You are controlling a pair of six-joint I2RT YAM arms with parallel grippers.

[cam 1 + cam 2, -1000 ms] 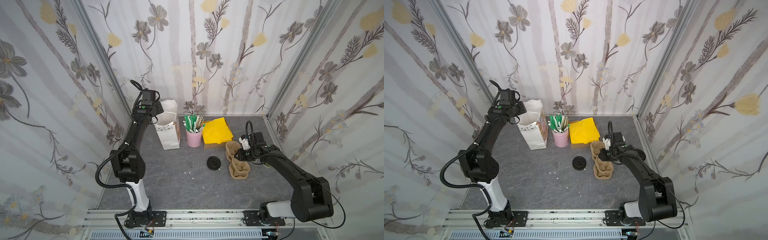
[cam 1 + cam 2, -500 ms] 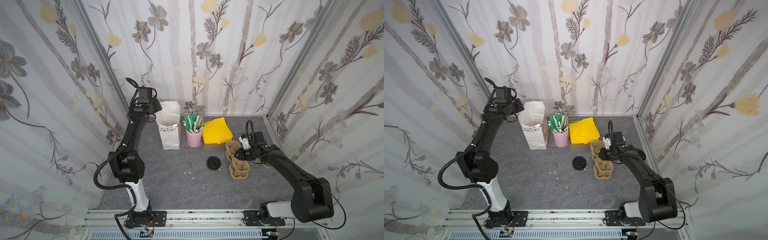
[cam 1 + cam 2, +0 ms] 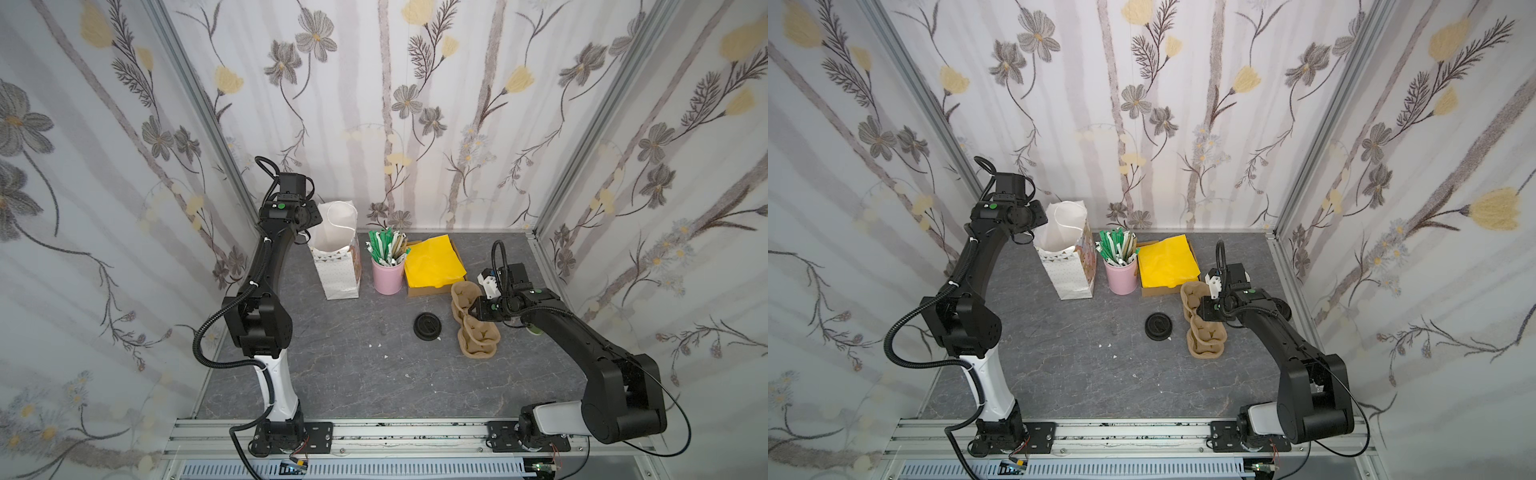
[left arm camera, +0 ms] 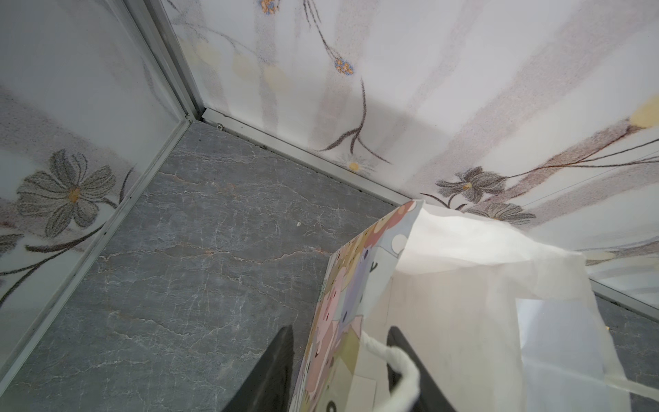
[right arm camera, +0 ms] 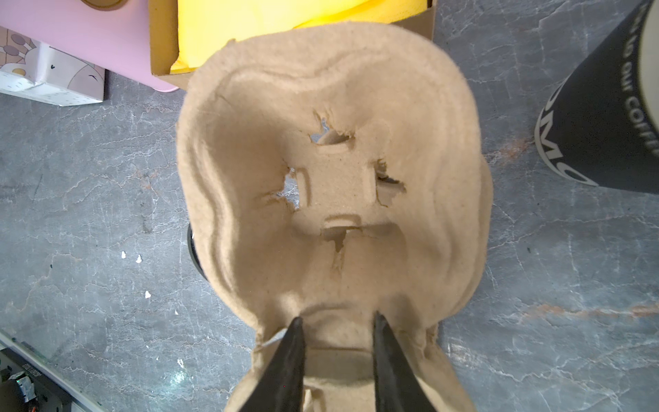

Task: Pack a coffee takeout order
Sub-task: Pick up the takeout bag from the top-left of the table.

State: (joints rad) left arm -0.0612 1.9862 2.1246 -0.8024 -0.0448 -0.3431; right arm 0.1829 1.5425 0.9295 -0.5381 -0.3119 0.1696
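Now the right gripper (image 3: pixel 473 311) clasps the carrier (image 3: pixel 478 345) at its middle; the yellow napkin (image 3: pixel 434 262) lies near, at its eleven o'clock. The left gripper (image 4: pixel 338 331) stands released astride the left bag (image 3: pixel 338 266) wall.

Table (image 3: pixel 353 374) is a grey stone-look slab w/ thin pale veins. At the back, in a row: white paper bag (image 3: pixel 338 270) standing upright, mouth open; just beside it a pink cup (image 3: pixel 388 278) w/ sticks (image 3: pixel 386 245); then a low cardboard box (image 3: pixel 428 292) w/ yellow napkins (image 3: pixel 434 262), very close to the pink cup. More to the front, near ctr, a black lid (image 3: pixel 428 327) lies flat. Just beside it is the tan carrier (image 3: pixel 478 336); its near end rests on the slab, its far end reaches the box. A black cup (image 5: pixel 599 117) sits on the other side of the carrier from the lid, apart from it. A few white crumbs (image 3: pixel 385 356) lie on the bare slab in front of the lid.
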